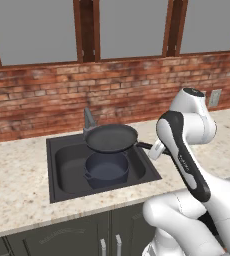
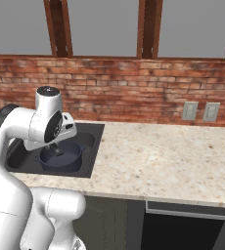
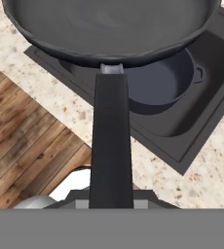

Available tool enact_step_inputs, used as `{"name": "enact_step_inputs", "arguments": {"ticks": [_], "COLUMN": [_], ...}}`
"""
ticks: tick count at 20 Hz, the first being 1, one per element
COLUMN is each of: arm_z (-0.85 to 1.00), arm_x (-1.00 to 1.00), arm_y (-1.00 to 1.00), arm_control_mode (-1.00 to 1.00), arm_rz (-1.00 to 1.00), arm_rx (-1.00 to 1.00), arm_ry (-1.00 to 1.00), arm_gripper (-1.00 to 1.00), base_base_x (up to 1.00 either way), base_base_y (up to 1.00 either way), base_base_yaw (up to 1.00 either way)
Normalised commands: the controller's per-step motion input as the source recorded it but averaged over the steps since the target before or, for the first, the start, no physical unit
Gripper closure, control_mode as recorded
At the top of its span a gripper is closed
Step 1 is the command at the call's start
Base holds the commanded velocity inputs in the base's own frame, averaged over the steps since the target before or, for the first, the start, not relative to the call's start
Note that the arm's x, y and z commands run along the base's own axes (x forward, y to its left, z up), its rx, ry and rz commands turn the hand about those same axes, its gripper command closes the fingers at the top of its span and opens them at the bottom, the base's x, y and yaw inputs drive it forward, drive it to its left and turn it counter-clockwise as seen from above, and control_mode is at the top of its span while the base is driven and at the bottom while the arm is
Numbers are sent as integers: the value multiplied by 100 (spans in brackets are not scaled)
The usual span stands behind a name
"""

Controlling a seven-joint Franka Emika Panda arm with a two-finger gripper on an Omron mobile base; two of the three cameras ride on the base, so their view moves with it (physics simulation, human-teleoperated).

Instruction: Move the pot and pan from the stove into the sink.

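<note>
We hold the pan (image 1: 111, 138) by its handle in the claw (image 3: 111, 194), level above the sink (image 1: 62, 185); the pot (image 1: 107, 167) sits inside, basin walls close around it.

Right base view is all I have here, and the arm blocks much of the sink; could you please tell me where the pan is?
Observer: The pan hangs in the air over the sink, off to the left of the pot.
Operator: Thank you. Is the gripper holding it?
Observer: Yes, the gripper is shut on the pan's long handle, as the hand view shows.
Operator: And is the pot upright?
Observer: It sits upright in the basin, with the faucet behind it.
</note>
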Motion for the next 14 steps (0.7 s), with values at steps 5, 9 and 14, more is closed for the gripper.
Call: {"name": "enact_step_inputs", "arguments": {"ticks": [5, 9, 14], "arm_z": [-17, -18, -27], "arm_x": [7, 35, 48], "arm_y": [-5, 0, 0], "arm_control_mode": [-100, -100, -100], "arm_rz": [3, 0, 0], "arm_rx": [0, -1, -2], "arm_ry": [11, 8, 7], "arm_gripper": [100, 100, 100], "base_base_x": [0, 0, 0], "base_base_y": [0, 0, 0], "base_base_yaw": [0, 0, 0]}}
